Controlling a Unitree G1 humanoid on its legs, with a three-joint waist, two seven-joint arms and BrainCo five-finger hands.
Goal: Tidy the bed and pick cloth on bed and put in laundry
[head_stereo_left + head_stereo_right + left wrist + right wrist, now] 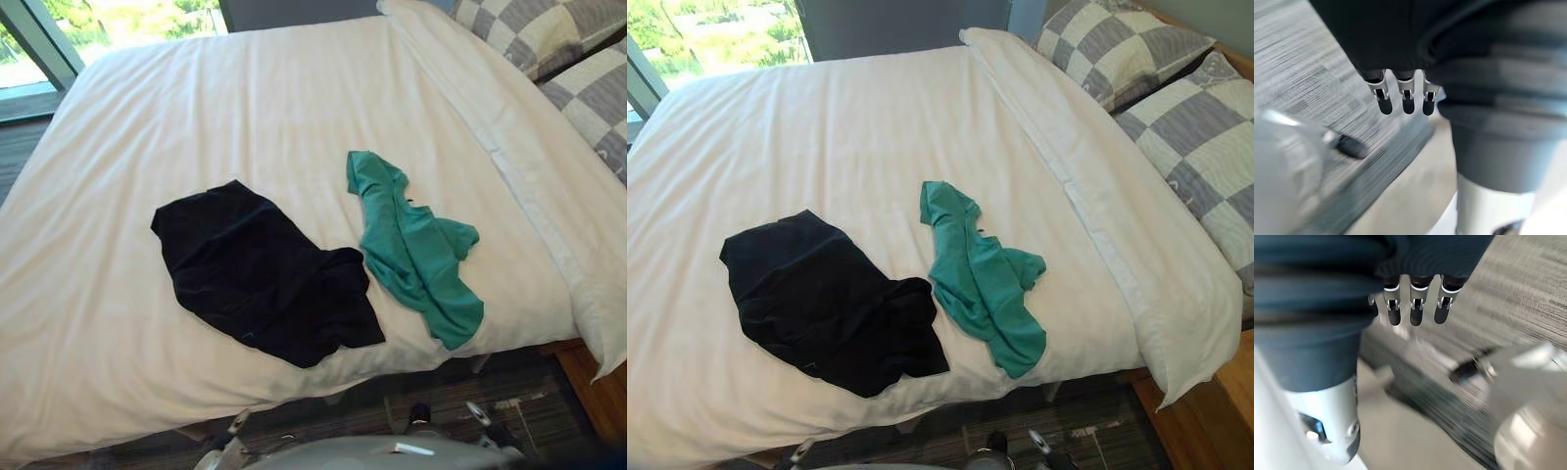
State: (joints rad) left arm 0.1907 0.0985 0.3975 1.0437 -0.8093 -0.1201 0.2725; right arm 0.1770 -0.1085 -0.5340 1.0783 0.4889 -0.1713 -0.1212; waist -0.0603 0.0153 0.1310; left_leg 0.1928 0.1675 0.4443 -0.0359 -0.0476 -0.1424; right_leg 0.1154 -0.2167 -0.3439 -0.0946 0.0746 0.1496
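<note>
- On the bed (245,98), in the left eye view, you have two garments lying toward the near edge. A black cloth (263,276) is on the robot's left and a green cloth (416,250) on its right, so close at the black one's crumpled corner that you cannot tell whether they touch.
- Right eye view: you see the same pair flat on the white cover, with checked pillows (1195,127) at the head end on the robot's right, well apart from both cloths.
- Left wrist view: your left hand (1408,98) hangs over striped grey carpet (1298,68), fingers straight and relaxed, holding nothing.
- Right wrist view: your right hand (1416,313) looks the same, with fingers straight and empty over the carpet.
</note>
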